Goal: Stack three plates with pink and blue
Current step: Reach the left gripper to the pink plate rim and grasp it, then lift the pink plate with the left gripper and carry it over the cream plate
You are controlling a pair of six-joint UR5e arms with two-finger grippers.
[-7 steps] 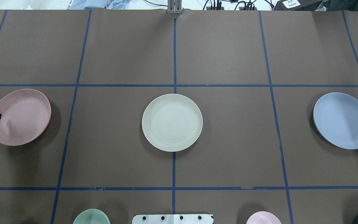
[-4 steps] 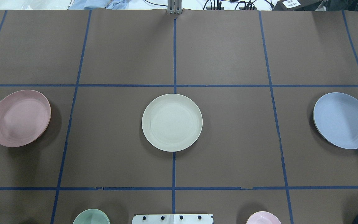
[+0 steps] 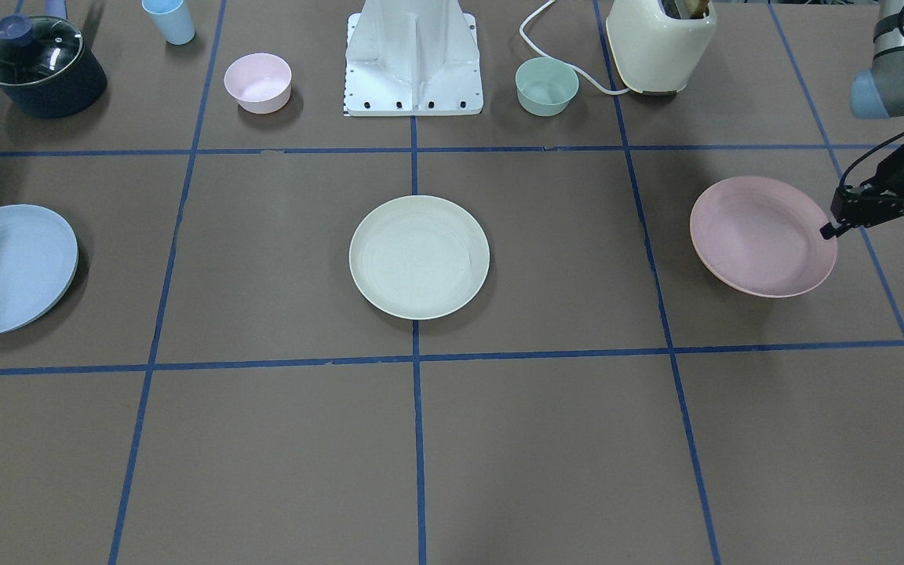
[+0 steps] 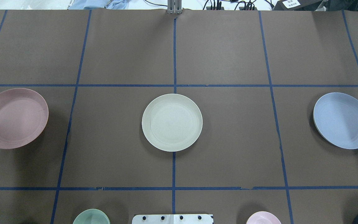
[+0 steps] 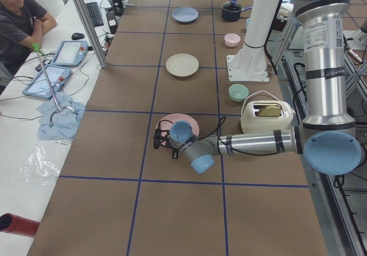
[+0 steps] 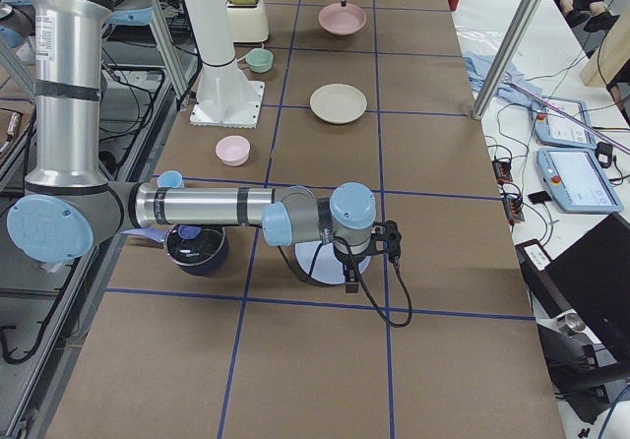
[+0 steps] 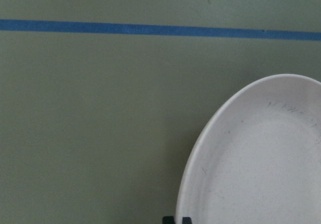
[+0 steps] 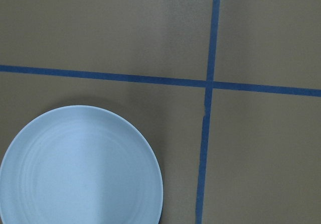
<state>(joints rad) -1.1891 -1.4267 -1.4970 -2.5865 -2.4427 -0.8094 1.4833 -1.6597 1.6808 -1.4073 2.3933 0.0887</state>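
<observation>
The stacking is only just getting under way: no plate is lying on another yet. The cream plate (image 3: 419, 257) is sitting flat in the middle of the bench (image 3: 546, 439), across the centre tape line. The other two plates are lying well apart from it, one toward each end.

The left hand (image 3: 830, 229) is clenching the outer rim of the pink plate (image 3: 758, 235), on the side facing away from the cream one. The left wrist view is showing two fingertips straddling that rim. The shadow spreading beside the plate in the overhead view suggests it is hanging clear of the bench, though I cannot be sure its far edge is free.

The blue plate (image 3: 9, 268) is lying flat at the robot's right end. The right hand (image 6: 349, 283) is hovering well above it. It is showing only in the side view, where I can tell that it is open. The right wrist view is showing no fingertip on the plate, so the plate is not being grasped.

As I am judging it, only the grasp on the pink plate is done. Carrying it onto the cream plate, and then taking and placing the blue one, are both still to do.
</observation>
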